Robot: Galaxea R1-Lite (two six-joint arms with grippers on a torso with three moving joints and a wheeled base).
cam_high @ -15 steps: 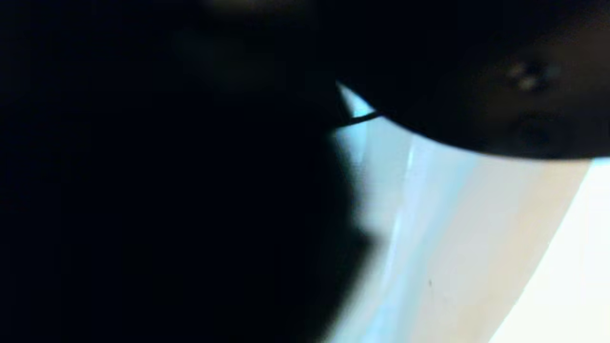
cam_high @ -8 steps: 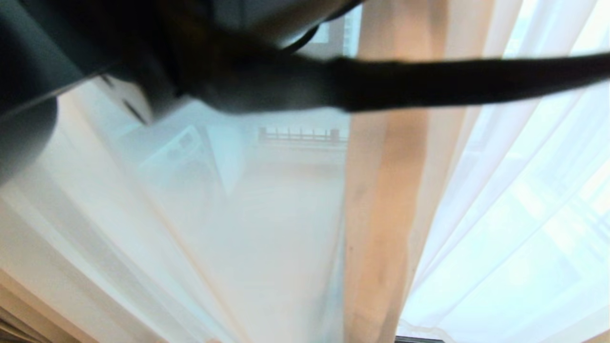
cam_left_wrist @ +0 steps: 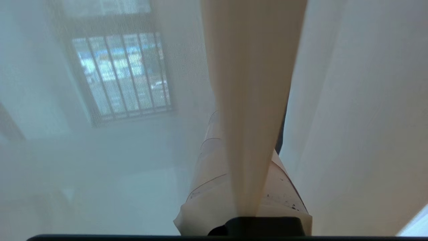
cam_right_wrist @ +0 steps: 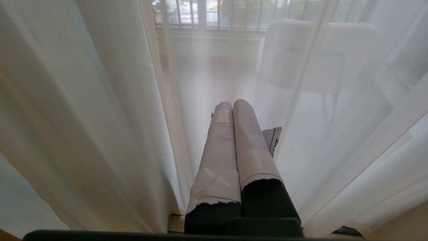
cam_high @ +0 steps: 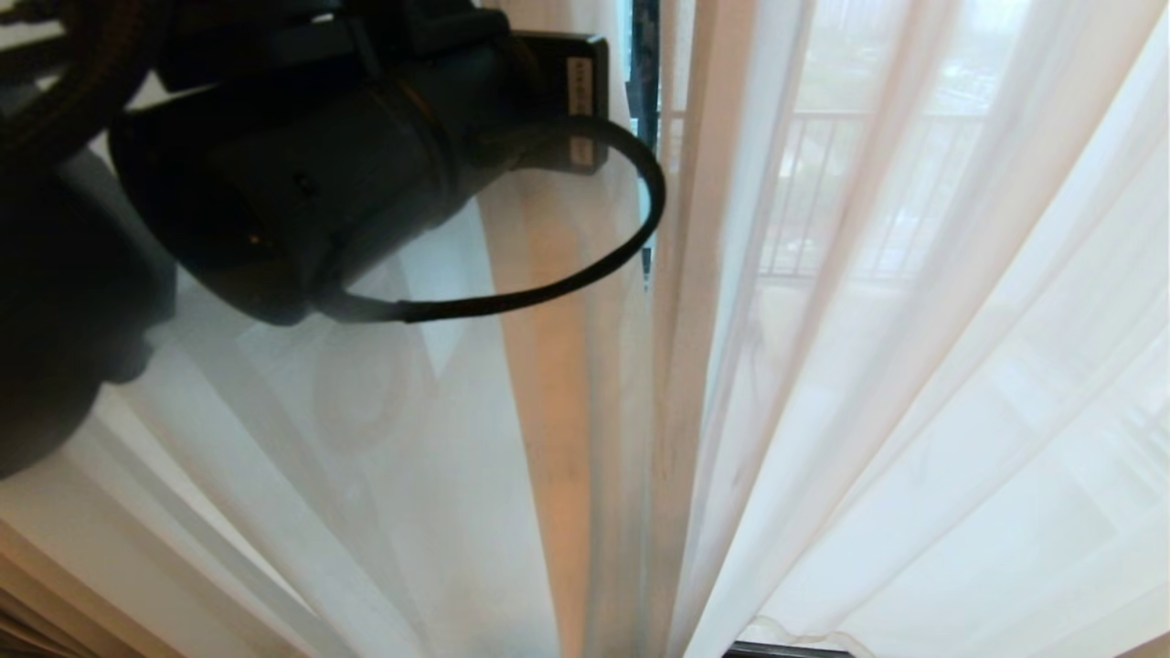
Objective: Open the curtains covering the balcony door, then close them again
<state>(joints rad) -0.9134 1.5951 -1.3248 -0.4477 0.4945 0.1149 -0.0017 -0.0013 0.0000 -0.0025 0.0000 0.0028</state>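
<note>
Left hand [cam_left_wrist: 249, 187] is clamped on a cream fold of the curtains [cam_high: 823, 411]; in the left wrist view the fold runs straight out from between the taped fingers [cam_left_wrist: 207, 187]. The left arm fills the upper left of the head view, its cable looping toward centre.

Right hand [cam_right_wrist: 234, 134] is pinched closed on nothing, tips poking at the sheer fabric at centre of the right wrist view.

Curtains span the whole head frame and meet at centre; a dark strip of the balcony door [cam_high: 644, 55] frame shows in the gap at top centre, the railing [cam_high: 823, 183] dim behind on the upper right.

Judgement: the panels look nearly drawn together. To do it well, keep the pinch firm, pull sideways along the track rather than downward, go smoothly so the sheer doesn't slip or snag, and keep the cable clear of the folds.

Count: two curtain panels, two hands, one door-frame strip visible.
</note>
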